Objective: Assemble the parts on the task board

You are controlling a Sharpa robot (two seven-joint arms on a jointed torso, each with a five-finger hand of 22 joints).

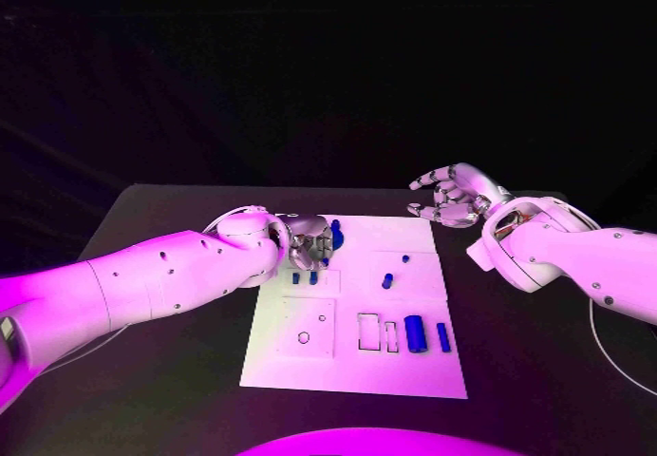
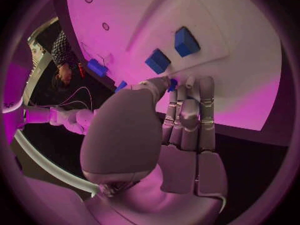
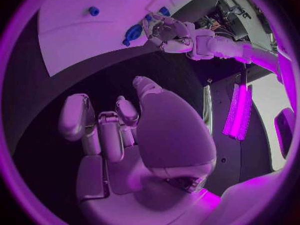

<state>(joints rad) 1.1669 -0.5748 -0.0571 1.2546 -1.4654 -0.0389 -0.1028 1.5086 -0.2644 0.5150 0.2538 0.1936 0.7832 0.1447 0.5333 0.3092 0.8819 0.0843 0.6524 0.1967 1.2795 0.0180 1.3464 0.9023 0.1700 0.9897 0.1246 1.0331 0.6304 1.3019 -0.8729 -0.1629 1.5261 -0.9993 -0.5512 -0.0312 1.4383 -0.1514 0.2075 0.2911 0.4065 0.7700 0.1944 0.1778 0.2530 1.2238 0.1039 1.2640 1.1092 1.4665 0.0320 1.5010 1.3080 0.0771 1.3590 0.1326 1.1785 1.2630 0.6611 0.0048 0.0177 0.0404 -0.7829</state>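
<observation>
Left hand (image 1: pixel 307 243) is open around a blue part (image 2: pixel 172 84) — plain at its wrist; right hand (image 1: pixel 455 197) spread, holding nothing.

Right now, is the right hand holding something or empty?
Empty. The right hand hovers beyond the task board, fingers apart, nothing between them.

Task board (image 1: pixel 353 366): middle of the table (image 1: pixel 164 399).
Left hand (image 1: pixel 309 242): over the board's 11 o'clock corner, fingertips open around a part (image 2: pixel 172 84).
Right hand (image 1: pixel 452 198): off the board at 1 o'clock, above the table.
Two standing parts (image 1: pixel 304 278): just at 6 o'clock of the left hand.
Two long parts (image 1: pixel 427 334): board's 4 o'clock area.
</observation>
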